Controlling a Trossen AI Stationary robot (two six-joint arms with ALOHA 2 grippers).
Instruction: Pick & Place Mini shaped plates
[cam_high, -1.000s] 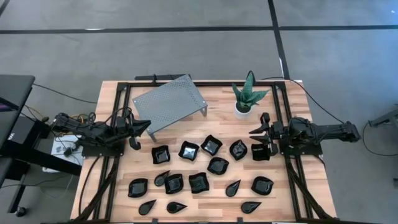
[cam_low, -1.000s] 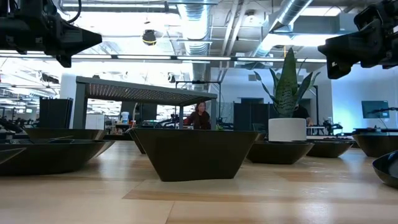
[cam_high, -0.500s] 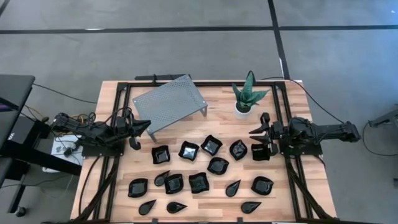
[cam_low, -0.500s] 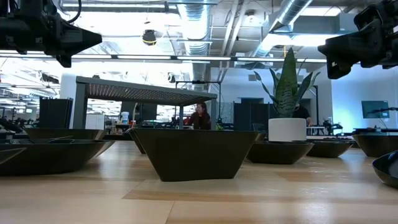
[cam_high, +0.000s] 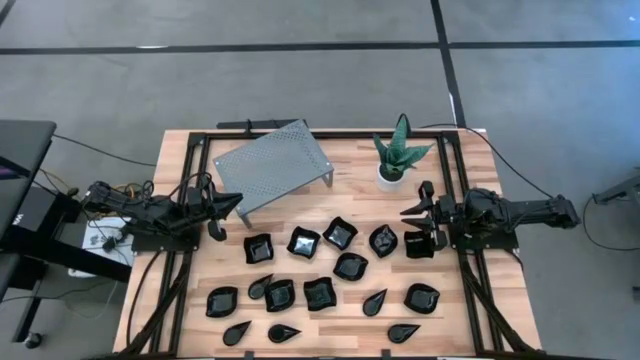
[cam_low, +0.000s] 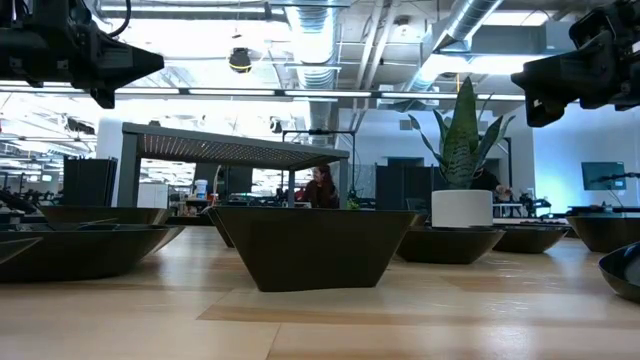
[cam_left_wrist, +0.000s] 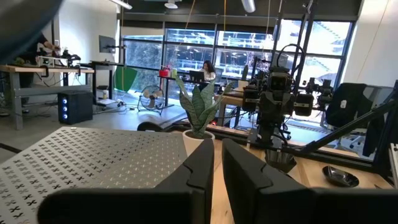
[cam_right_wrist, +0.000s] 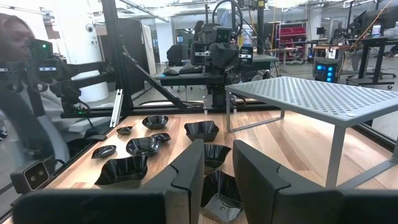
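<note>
Left claw (cam_high: 222, 217), right claw (cam_high: 426, 212) raised, fingers slightly apart.

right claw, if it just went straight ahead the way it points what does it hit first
Probably nothing soon. The right claw is raised and points level across the table, above the plates and roughly at the height of the stand, whose edge looks nearest its line; depth is unclear.

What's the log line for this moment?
left gripper: beside stand, empty | right gripper: above plates, empty | plates: all on table
</note>
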